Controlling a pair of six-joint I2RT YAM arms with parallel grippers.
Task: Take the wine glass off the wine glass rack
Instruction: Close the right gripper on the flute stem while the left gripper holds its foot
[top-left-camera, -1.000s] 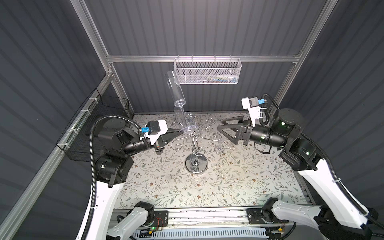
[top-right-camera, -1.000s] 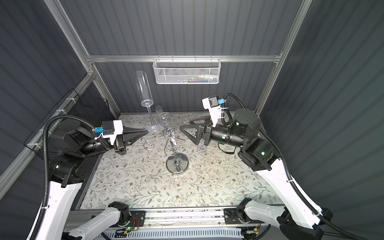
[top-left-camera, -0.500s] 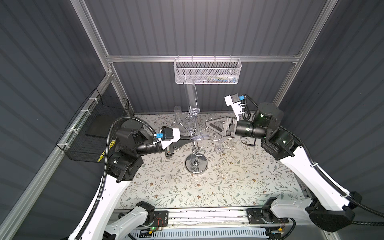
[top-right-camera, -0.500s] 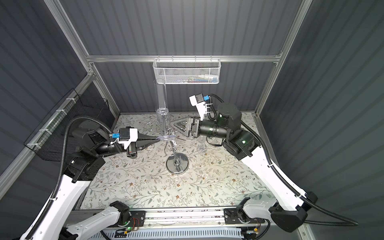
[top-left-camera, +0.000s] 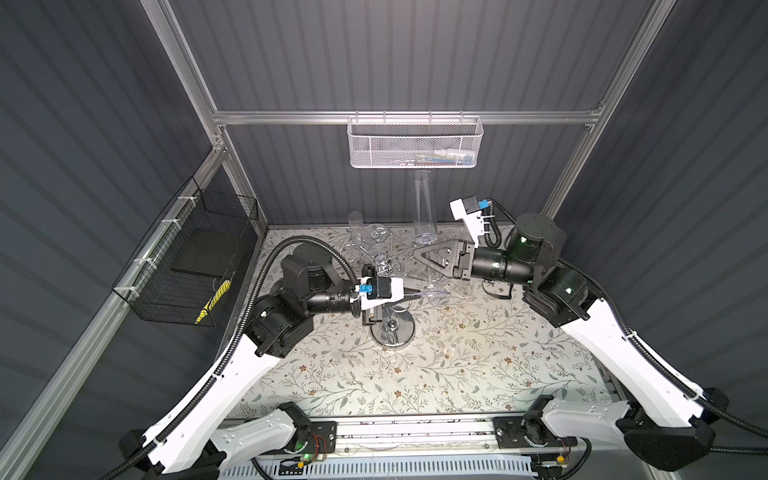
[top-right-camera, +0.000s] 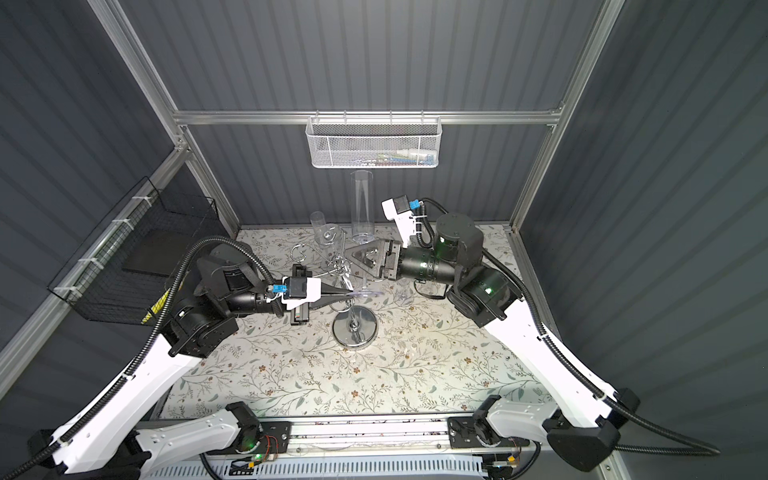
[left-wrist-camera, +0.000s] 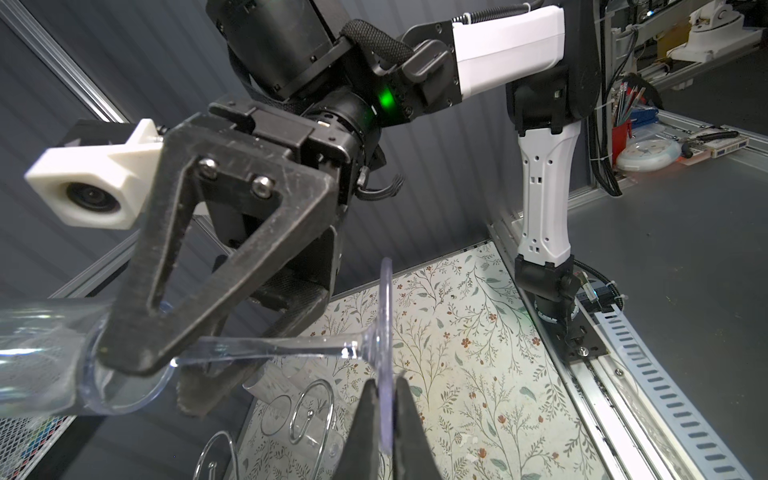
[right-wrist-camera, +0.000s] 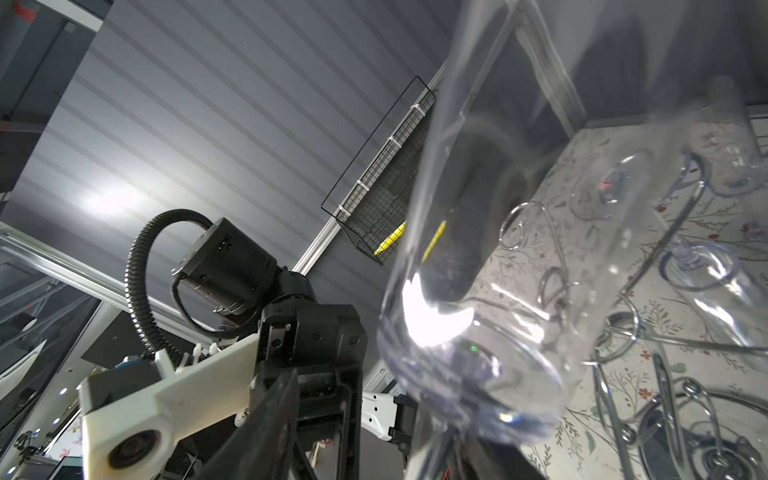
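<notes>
The left hand (top-left-camera: 420, 294) is fully closed, its fingertips (left-wrist-camera: 409, 419) pinching the rim of the wine glass's flat foot; the wine glass (top-left-camera: 423, 208) is tipped well over toward the back wall in that grip, stem and tall clear bowl reaching out from the pinched foot in both top views. The right hand (top-left-camera: 415, 257) reaches in from the opposite side and sits higher than the left hand, at the point where stem meets bowl; its jaws are partly open and straddle the glass, one finger in front of the bowl's bottom and one behind it in the left wrist view; the right wrist view shows a gap between one finger and the glass, so this hand has no hold on it. The wine glass rack (top-right-camera: 355, 328) stands on the table (top-left-camera: 457, 365) just beneath both hands, its round base under the left fingertips and its curled hooks (left-wrist-camera: 309, 409) below the held foot; another clear glass (top-left-camera: 356, 226) hangs on the rack's far side, beyond both hands.
</notes>
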